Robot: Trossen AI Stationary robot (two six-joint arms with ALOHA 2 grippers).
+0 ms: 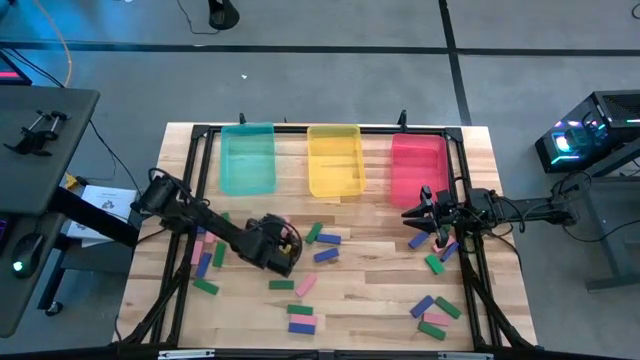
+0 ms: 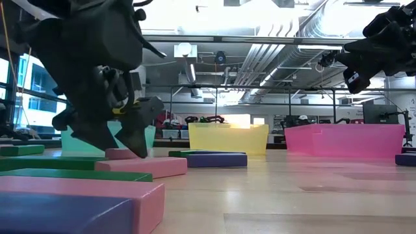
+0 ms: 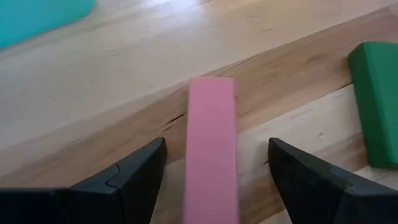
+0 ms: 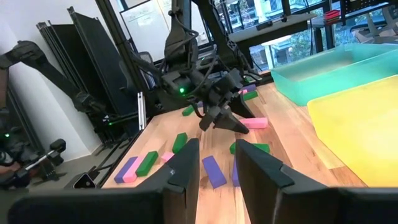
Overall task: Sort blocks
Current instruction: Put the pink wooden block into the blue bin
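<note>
Straddling a pink block [image 3: 211, 149], left claw [image 3: 214, 171] spread.

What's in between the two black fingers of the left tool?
A pink block lies on the table between the left tool's open fingers, a gap on each side. The left wrist view shows it.

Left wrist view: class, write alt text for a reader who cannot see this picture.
The left gripper is open, its two dark fingers on either side of a pink block lying on the wooden table. A green block lies nearby.
</note>
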